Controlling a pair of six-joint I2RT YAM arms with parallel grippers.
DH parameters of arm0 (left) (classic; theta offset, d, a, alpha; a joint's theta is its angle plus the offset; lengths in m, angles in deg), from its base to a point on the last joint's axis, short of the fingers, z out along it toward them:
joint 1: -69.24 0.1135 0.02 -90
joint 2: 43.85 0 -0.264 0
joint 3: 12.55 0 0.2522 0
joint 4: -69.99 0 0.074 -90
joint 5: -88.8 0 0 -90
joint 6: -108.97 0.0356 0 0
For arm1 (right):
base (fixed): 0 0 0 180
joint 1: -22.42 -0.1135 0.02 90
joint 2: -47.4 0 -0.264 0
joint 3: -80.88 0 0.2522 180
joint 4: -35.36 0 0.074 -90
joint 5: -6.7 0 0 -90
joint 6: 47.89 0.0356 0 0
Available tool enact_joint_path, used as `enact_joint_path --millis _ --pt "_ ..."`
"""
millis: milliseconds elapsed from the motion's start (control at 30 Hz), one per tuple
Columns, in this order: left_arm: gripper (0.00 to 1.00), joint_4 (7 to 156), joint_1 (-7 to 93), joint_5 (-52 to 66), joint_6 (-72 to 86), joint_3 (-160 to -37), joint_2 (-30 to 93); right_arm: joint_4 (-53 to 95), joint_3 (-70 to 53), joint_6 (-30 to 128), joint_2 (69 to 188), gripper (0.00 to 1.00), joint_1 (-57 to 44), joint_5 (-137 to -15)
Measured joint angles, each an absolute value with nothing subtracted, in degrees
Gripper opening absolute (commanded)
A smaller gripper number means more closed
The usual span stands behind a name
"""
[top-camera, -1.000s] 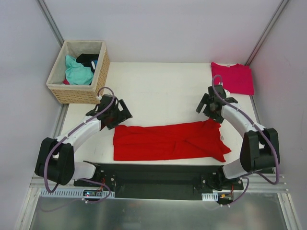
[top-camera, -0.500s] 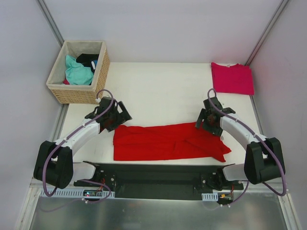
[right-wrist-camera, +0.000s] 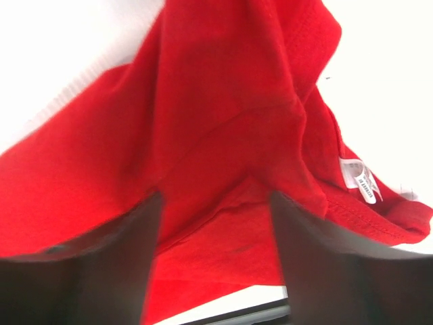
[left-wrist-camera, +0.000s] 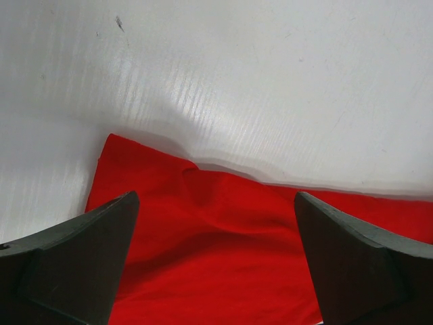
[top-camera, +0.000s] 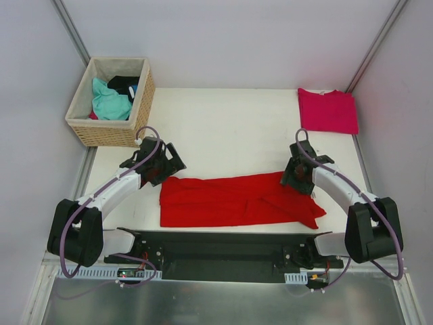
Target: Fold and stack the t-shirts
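Note:
The bright red t-shirt (top-camera: 230, 201) lies folded into a long band near the table's front edge. My left gripper (top-camera: 166, 166) hangs open over its far left corner; in the left wrist view the fingers (left-wrist-camera: 81, 250) straddle red cloth (left-wrist-camera: 223, 237). My right gripper (top-camera: 295, 175) is down at the shirt's right end. There its jaws stand apart over a raised fold of red cloth (right-wrist-camera: 223, 122), beside the white neck label (right-wrist-camera: 358, 177). The magenta-pink t-shirt (top-camera: 328, 110) lies folded flat at the far right corner.
A woven wicker basket (top-camera: 111, 132) with teal and dark clothes stands at the far left corner. Metal posts and grey walls close in both sides. The arms' black base plate (top-camera: 223, 247) runs along the near edge.
My right gripper has come nearer and lower onto the red shirt's right end, and its jaws have narrowed. The left gripper shifted slightly and stays open.

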State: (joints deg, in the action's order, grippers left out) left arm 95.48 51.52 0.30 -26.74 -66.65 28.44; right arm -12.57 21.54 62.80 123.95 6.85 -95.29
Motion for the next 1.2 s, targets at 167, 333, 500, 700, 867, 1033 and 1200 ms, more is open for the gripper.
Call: enact_joint_path --millis 167,333,500,700,867,1033,1200 --pt "0.99 95.46 51.52 0.3 -26.74 -66.65 28.44 -12.05 23.2 63.06 123.95 0.33 8.47 -94.53" --pt "0.99 95.48 51.52 0.3 -26.74 -66.65 28.44 -12.05 24.32 62.95 123.67 0.19 9.19 -94.26" --pt "0.99 95.48 51.52 0.3 -26.76 -66.65 28.46 -12.11 24.4 63.08 122.68 0.01 9.26 -94.24" --pt "0.99 95.48 51.52 0.3 -26.79 -66.65 28.46 -12.31 24.4 63.15 122.09 0.01 9.19 -94.11" --pt "0.99 95.48 51.48 0.3 -26.83 -66.65 28.49 -13.51 24.36 63.81 119.89 0.01 6.04 -93.52" --pt "0.99 95.43 50.78 0.32 -26.98 -66.65 28.57 -15.74 23.92 65.31 117.2 0.01 -1.74 -93.13" --pt "0.99 95.39 50.43 0.3 -27.18 -66.65 28.6 -17.67 23.51 67.28 115.58 0.01 -8.1 -93.61"
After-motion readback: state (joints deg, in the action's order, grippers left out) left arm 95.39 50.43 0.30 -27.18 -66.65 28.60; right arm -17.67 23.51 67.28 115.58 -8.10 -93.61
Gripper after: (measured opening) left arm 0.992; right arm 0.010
